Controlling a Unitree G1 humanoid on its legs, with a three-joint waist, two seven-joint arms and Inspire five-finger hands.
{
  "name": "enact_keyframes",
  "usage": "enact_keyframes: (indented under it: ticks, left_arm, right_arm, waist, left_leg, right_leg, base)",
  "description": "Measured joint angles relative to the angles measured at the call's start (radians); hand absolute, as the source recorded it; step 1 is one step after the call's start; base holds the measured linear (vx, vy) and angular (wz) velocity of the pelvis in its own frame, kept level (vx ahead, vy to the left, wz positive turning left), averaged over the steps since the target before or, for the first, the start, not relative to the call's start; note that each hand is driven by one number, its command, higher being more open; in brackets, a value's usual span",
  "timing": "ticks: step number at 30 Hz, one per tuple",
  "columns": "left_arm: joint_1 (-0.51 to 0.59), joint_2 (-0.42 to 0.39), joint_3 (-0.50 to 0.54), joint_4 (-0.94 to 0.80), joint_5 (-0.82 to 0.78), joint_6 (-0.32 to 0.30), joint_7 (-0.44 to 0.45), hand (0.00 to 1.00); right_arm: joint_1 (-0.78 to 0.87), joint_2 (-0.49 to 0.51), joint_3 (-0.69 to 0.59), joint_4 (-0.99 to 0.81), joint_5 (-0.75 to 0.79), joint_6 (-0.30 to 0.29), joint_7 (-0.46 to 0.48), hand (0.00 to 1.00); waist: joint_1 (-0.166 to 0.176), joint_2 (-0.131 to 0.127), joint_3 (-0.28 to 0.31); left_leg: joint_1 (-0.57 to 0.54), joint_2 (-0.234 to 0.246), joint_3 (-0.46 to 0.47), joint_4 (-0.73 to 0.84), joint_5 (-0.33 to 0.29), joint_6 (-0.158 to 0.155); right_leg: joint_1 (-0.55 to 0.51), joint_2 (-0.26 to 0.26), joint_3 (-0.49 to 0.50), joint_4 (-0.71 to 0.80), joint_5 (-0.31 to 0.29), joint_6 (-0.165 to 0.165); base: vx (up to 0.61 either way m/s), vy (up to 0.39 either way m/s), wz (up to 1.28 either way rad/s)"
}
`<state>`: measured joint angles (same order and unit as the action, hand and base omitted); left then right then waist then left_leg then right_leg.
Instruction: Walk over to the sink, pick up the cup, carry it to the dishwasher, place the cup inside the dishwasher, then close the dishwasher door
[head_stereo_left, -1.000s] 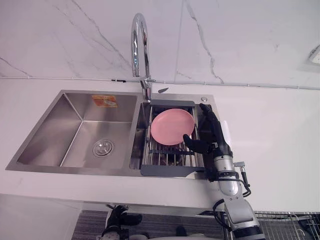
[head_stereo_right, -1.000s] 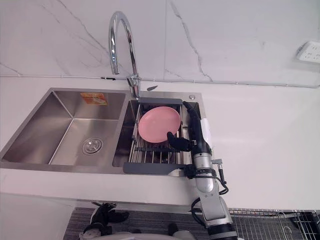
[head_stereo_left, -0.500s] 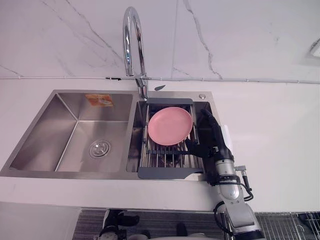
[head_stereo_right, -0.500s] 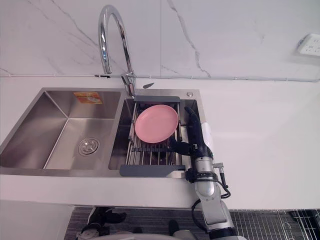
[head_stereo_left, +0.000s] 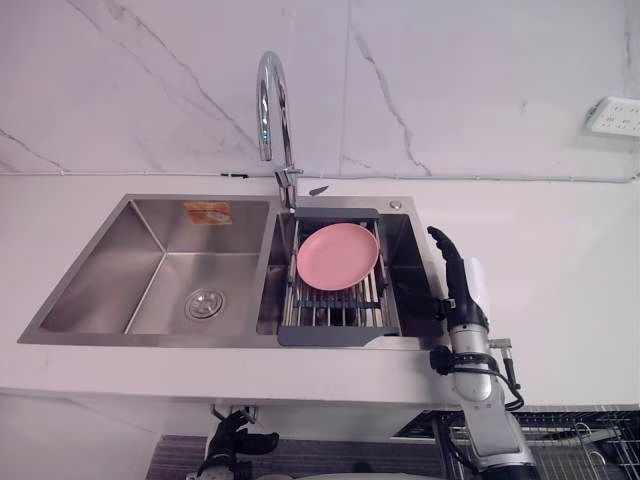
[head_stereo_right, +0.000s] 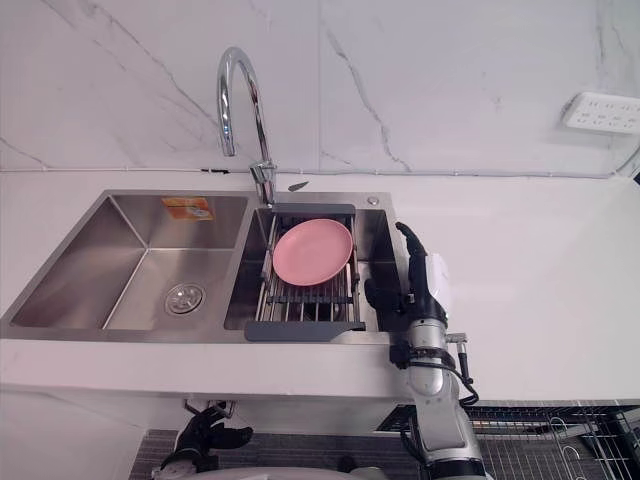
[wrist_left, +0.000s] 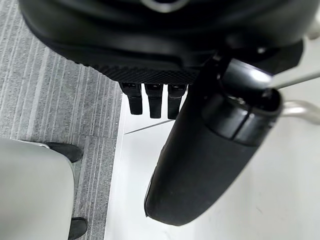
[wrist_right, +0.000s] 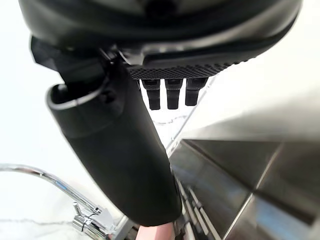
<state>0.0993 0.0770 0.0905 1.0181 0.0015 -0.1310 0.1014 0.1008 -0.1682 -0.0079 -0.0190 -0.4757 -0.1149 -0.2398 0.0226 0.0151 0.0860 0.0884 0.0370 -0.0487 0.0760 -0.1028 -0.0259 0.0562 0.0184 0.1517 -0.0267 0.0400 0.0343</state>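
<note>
While the fingers (wrist_right: 172, 92) of the right hand (head_stereo_left: 455, 280) are being held straight and side by side, with the thumb (wrist_right: 125, 150) standing apart from them, nothing is being gripped or pinched. This hand is being kept upright at the right rim of the sink (head_stereo_left: 150, 340), just beside the drain rack (head_stereo_left: 330, 335). The left hand (wrist_left: 152, 97) is being carried low beneath the counter edge, above the floor (wrist_left: 55, 100), with its fingers likewise straight and bearing nothing. Progress is being judged as early: the walk to the sink is being counted as done, whereas the pick-up, the carry, the placing in the dishwasher and the closing of its door are all being counted as outstanding. The position of the cup cannot be told from these views; the item lying on the drain rack is being read as a pink plate (head_stereo_left: 337, 256), not a cup. By count, the following are being recorded: one faucet (head_stereo_left: 270, 100), two basins, one drain rack across the right basin (head_stereo_left: 405, 250), one pink plate, one wall socket (head_stereo_left: 612, 115) above the countertop (head_stereo_left: 560, 260), and one wire rack (head_stereo_left: 560, 445) low at the right, possibly part of the dishwasher.
</note>
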Motion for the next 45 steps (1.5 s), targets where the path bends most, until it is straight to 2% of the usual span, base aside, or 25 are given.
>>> enact_keyframes:
  ticks: [3, 6, 11, 18, 25, 31, 40, 45]
  left_arm:
    - [0.002, 0.001, 0.000, -0.002, 0.000, -0.004, -0.004, 0.90]
    - [0.004, 0.011, -0.001, -0.006, 0.000, -0.008, -0.006, 0.90]
    - [0.033, 0.033, -0.017, -0.030, 0.003, -0.013, -0.054, 0.90]
    - [0.042, 0.060, -0.032, -0.024, 0.040, -0.029, -0.055, 0.90]
    - [0.060, 0.069, -0.031, -0.009, 0.040, -0.028, -0.045, 0.90]
    - [0.090, 0.075, -0.028, 0.009, 0.038, -0.029, -0.033, 0.90]
    - [0.090, 0.075, -0.028, 0.010, 0.039, -0.029, -0.033, 0.90]
    - [0.089, 0.074, -0.028, 0.002, 0.039, -0.028, -0.033, 0.90]
  right_arm:
    - [-0.006, -0.026, -0.007, 0.000, 0.000, 0.000, 0.002, 0.90]
    - [-0.016, -0.050, -0.005, 0.001, 0.000, 0.000, 0.013, 0.90]
    - [-0.037, -0.111, 0.052, 0.016, -0.009, -0.011, 0.049, 0.90]
    - [-0.064, -0.176, 0.103, 0.044, -0.063, -0.024, 0.058, 0.90]
    - [-0.098, -0.226, 0.125, 0.057, -0.097, -0.025, 0.056, 0.90]
    - [-0.109, -0.234, 0.129, 0.063, -0.109, -0.025, 0.043, 0.90]
    - [-0.127, -0.231, 0.131, 0.061, -0.137, -0.025, 0.040, 0.90]
    - [-0.130, -0.215, 0.134, 0.000, -0.137, -0.034, 0.040, 0.90]
  waist:
    - [0.000, -0.001, 0.000]
    - [0.007, -0.004, 0.002]
    - [0.012, -0.008, 0.004]
    - [0.010, -0.036, 0.000]
    - [0.004, -0.045, -0.005]
    - [0.006, -0.057, -0.010]
    - [0.006, -0.057, -0.010]
    - [0.015, -0.058, -0.010]
  left_leg:
    - [-0.002, 0.000, -0.012, -0.003, 0.002, -0.002]
    - [-0.006, 0.000, -0.019, -0.006, 0.008, 0.003]
    - [-0.011, 0.000, -0.023, -0.016, 0.008, 0.003]
    - [-0.011, -0.002, -0.026, -0.019, 0.009, 0.004]
    - [-0.018, -0.008, -0.042, -0.026, 0.018, 0.005]
    - [-0.019, -0.012, -0.054, -0.039, 0.030, 0.005]
    - [-0.019, -0.014, -0.058, -0.039, 0.031, 0.005]
    - [-0.020, -0.014, -0.071, -0.037, 0.032, 0.006]
  right_leg:
    - [0.001, -0.001, -0.013, -0.007, 0.006, 0.007]
    - [0.004, -0.001, -0.019, -0.012, 0.014, -0.003]
    - [0.000, -0.001, -0.023, -0.019, 0.014, -0.002]
    - [0.000, -0.004, -0.026, -0.021, 0.014, -0.002]
    - [-0.002, -0.009, -0.043, -0.023, 0.014, -0.002]
    - [-0.005, -0.010, -0.055, -0.023, 0.014, -0.002]
    - [-0.004, -0.012, -0.059, -0.023, 0.014, -0.002]
    - [0.001, -0.017, -0.070, -0.023, 0.012, 0.000]
  base:
    - [0.02, -0.003, 0.11]
    - [0.08, 0.009, 0.07]
    - [0.05, 0.013, 0.01]
    - [0.00, 0.000, 0.00]
    - [-0.02, 0.003, 0.07]
    - [-0.01, 0.005, 0.07]
    - [0.00, 0.001, 0.00]
    - [0.00, 0.011, 0.07]
